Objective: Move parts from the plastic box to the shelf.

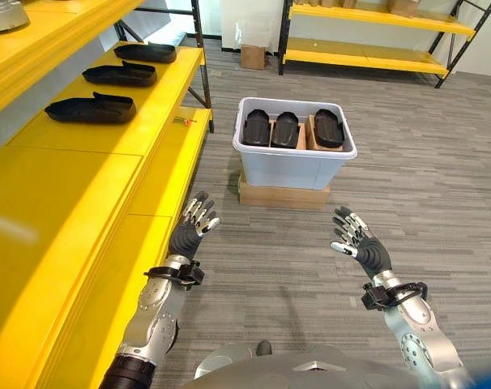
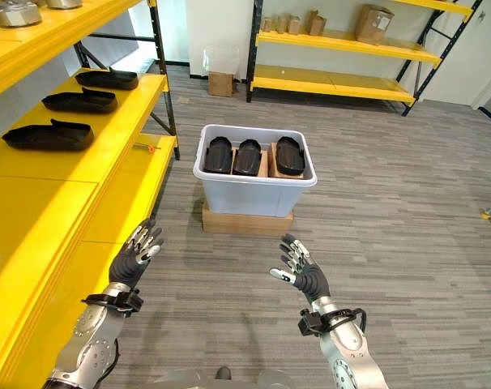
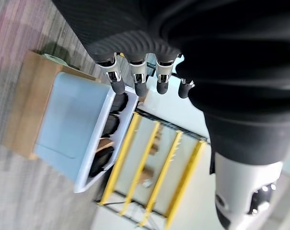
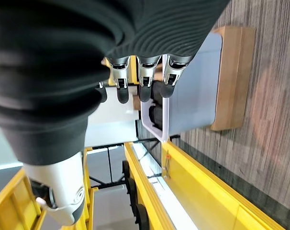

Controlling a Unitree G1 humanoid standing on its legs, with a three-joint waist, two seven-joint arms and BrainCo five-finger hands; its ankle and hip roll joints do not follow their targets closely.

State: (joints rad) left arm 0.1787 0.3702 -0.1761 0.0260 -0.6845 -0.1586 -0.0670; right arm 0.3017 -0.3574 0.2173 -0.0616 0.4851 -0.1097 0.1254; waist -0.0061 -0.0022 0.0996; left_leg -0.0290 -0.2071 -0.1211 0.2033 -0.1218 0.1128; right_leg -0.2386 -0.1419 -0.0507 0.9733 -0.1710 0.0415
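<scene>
A long yellow metal shelf unit (image 1: 108,186) runs along the robot's left side. Its middle level carries three black moulded plastic parts (image 1: 91,108) laid flat in a row, well apart from one another. A small orange object (image 1: 185,121) lies near the shelf's front edge, beside the far upright; what it is cannot be told. The upper level holds silver metal parts towards its far end. A second yellow shelf rack (image 2: 335,61) stands against the far wall and carries brown cardboard boxes (image 2: 373,23). A further small cardboard box (image 2: 221,83) sits on the grey wood-pattern floor (image 1: 407,170) by that wall.

The pale blue-grey plastic box (image 1: 294,166) stands on the floor ahead of the robot, resting on a flat brown cardboard carton (image 1: 282,196). Inside it, three black parts (image 1: 286,129) lie side by side, with brown cardboard pieces (image 1: 304,134) between and under them. The box is near the shelf's far end, not touching it.

The left hand (image 1: 190,231) hovers over the floor just beside the shelf's lower edge, fingers spread and nearly straight, holding nothing. The right hand (image 1: 360,243) hovers opposite it, fingers likewise loosely extended and empty. Both hands are short of the box, with bare floor between them and it.
</scene>
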